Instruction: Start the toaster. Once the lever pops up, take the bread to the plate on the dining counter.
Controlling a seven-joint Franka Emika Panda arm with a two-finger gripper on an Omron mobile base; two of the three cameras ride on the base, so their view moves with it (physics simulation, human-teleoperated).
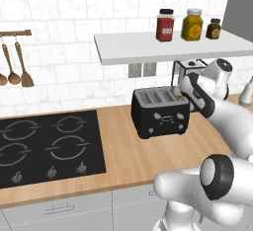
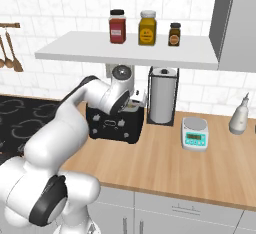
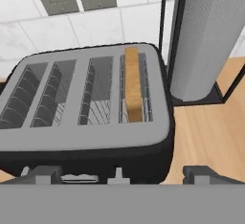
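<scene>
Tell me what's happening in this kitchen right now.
A white robot arm is hovering its open end effector just above the front of a black toaster on the wooden counter. A slice of bread sits upright in the slot nearest the paper towel roll. Nothing is being held.

Toaster [image 3: 91,137]: matt black casing, brushed silvery metal top, wire slot racks. Bread [image 3: 133,86]: rough, light-brown crumb. Counter [image 1: 123,151]: smooth pale wood.
</scene>
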